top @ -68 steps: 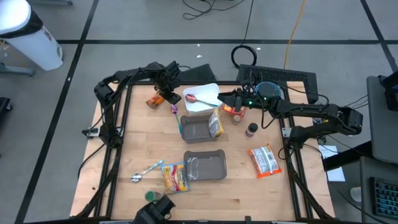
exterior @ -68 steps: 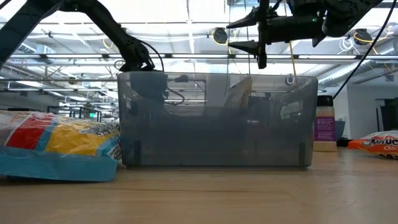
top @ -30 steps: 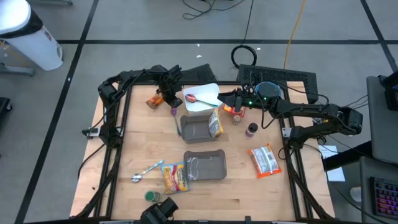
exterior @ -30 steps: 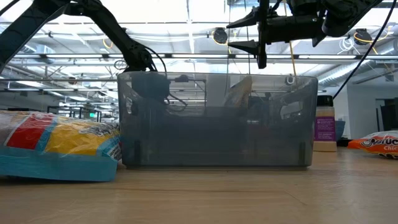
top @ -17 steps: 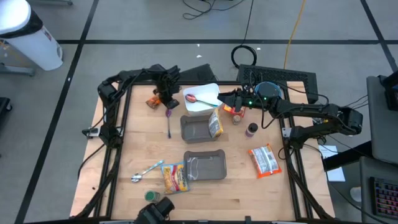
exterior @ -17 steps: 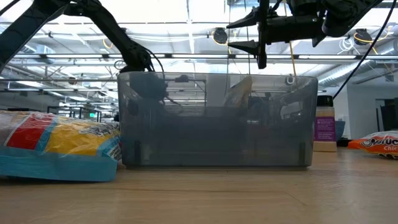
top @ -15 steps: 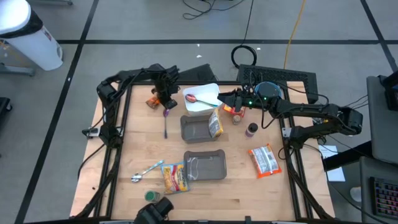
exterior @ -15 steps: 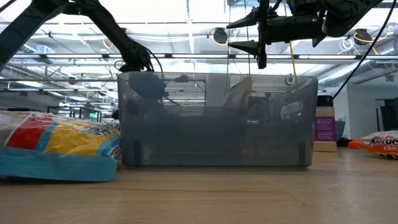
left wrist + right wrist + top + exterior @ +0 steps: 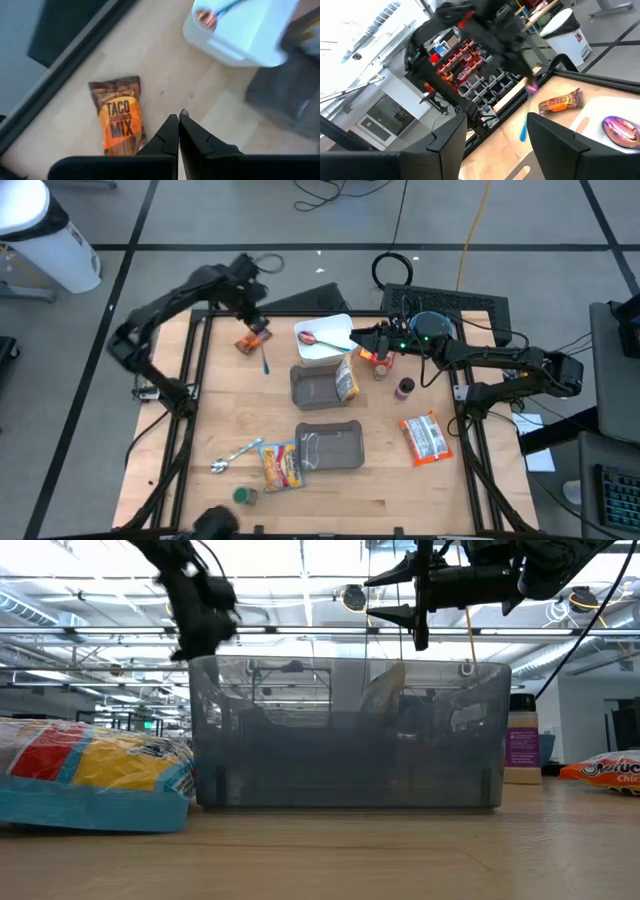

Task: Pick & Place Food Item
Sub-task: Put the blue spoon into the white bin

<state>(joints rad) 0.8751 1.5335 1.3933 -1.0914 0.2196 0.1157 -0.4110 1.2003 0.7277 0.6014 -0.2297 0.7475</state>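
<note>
My left gripper [image 9: 256, 327] is over the table's far left part, just beyond an orange taco mix packet [image 9: 118, 119] that lies flat on the table. It is shut on a thin purple-and-blue utensil [image 9: 265, 358]. My right gripper [image 9: 358, 339] is open and empty, held above the white bowl [image 9: 330, 340] at the far middle. A red spoon lies in that bowl. In the low view the left gripper [image 9: 196, 632] is blurred at the upper left, and the right gripper [image 9: 412, 602] is at the top. My left gripper pinches the utensil at its purple end [image 9: 532, 87] between its two shut fingers [image 9: 170, 131], which point down from above. The utensil hangs below them with its blue end [image 9: 524, 132] lowest. I cannot tell whether that end touches the table.
Two grey containers [image 9: 313, 387] [image 9: 328, 448] stand mid-table, and a yellow bag [image 9: 346, 380] leans in the farther one. A candy bag [image 9: 281, 466], a metal spoon [image 9: 235, 455] and a green lid [image 9: 243, 496] lie near left. A chips bag [image 9: 425, 436] and two bottles [image 9: 404, 388] are at the right.
My left gripper has risen and gone toward the table's far left corner, now shut on the utensil. The utensil has come away from the farther grey container's left wall and now hangs beside the taco mix packet. My right arm has kept still.
</note>
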